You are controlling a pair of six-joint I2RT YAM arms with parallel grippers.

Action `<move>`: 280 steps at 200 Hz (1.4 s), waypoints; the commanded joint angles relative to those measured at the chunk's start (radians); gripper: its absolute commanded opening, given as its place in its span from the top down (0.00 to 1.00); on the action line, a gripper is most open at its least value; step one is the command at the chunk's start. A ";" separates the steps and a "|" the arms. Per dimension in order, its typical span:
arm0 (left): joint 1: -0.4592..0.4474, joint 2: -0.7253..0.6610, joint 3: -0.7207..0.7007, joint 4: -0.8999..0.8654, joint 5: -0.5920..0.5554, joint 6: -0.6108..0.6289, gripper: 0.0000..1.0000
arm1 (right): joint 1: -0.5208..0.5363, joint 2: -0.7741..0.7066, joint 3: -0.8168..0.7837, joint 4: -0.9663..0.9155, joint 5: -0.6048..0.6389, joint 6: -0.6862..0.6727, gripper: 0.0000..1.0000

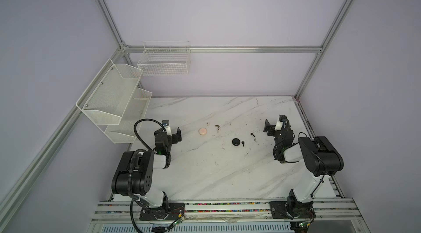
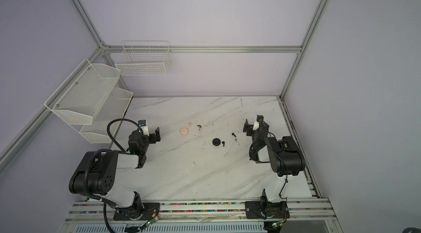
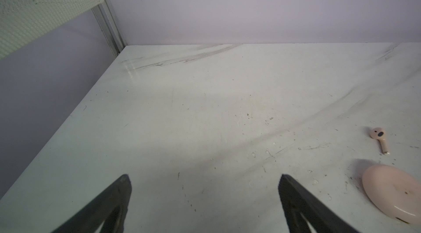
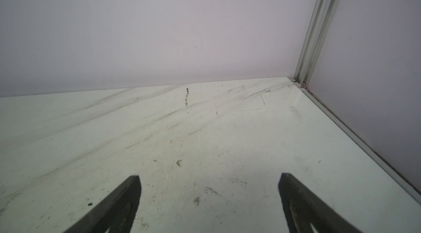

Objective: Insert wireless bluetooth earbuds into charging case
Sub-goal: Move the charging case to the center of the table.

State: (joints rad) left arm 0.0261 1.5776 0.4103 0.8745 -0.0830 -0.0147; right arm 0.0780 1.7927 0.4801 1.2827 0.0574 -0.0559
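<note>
1. Earbuds [image 1: 207,124] [image 1: 218,130] [image 1: 243,144] [image 1: 252,134], both top views: four, all loose on the marble table [image 1: 205,175], outside the cases. Two pale ones are near the pink case [image 1: 202,131]. One is just on its far side, one off to its right beside a brown speck [image 1: 217,126]. One black one lies just beside the black case [image 1: 237,142], the other farther toward the right arm. Left gripper [image 1: 172,127] hovers left of the pink case, jaws spread, nothing between them. Right gripper [image 1: 274,121] is right of the black pair, jaws spread, empty.
2. Same layout in a top view: pink case [image 2: 184,131], black case [image 2: 216,141], left gripper [image 2: 150,127] and right gripper [image 2: 252,121], both well apart from every earbud.
3. Left wrist: fingers [image 3: 123,197] wide apart over bare table [image 3: 182,106], grasping nothing. Pink case [image 3: 391,193] sits at the frame edge, outside one finger, smooth top up. A pale earbud [image 3: 379,137] lies flat beyond it, near but not touching. Mesh shelf [image 3: 45,4] on the wall.
4. Right wrist: fingers [image 4: 127,197] wide apart, nothing held. Scuffed table [image 4: 205,129], wall, frame post [image 4: 319,27].
</note>
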 commanded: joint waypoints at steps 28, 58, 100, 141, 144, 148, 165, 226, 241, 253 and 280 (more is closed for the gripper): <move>0.009 -0.004 -0.022 0.052 -0.006 -0.004 0.00 | -0.008 -0.006 0.005 0.021 -0.016 -0.001 0.03; 0.008 -0.007 -0.025 0.054 -0.006 -0.004 0.00 | -0.012 -0.012 -0.003 0.029 -0.021 -0.003 0.03; 0.008 -0.008 -0.028 0.060 -0.006 -0.004 0.00 | -0.012 -0.011 -0.012 0.049 0.008 0.002 0.03; 0.007 -0.008 -0.028 0.061 -0.008 -0.004 0.00 | -0.012 -0.011 -0.009 0.046 0.007 0.004 0.03; 0.007 -0.007 -0.028 0.062 -0.008 -0.004 0.00 | -0.012 -0.010 -0.008 0.047 0.007 0.004 0.03; 0.006 -0.008 -0.029 0.060 -0.008 -0.003 0.00 | -0.013 -0.010 -0.008 0.046 0.007 0.003 0.03; 0.006 -0.008 -0.030 0.061 -0.009 -0.004 0.00 | -0.012 -0.009 -0.007 0.045 0.008 0.004 0.03; -0.007 -0.008 -0.028 0.060 -0.032 0.004 0.00 | -0.013 -0.009 -0.006 0.040 0.008 0.003 0.03; -0.018 -0.007 -0.027 0.063 -0.055 0.009 0.00 | -0.013 -0.009 -0.006 0.040 0.008 0.004 0.03; -0.020 -0.007 -0.027 0.064 -0.061 0.010 0.00 | -0.012 -0.009 -0.005 0.041 0.007 0.004 0.03; -0.021 -0.007 -0.027 0.063 -0.064 0.009 0.00 | -0.012 -0.009 -0.006 0.040 0.008 0.003 0.03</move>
State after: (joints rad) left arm 0.0097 1.5776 0.4103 0.8753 -0.1215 -0.0139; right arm 0.0708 1.7927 0.4797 1.2835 0.0608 -0.0563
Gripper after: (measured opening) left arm 0.997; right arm 0.974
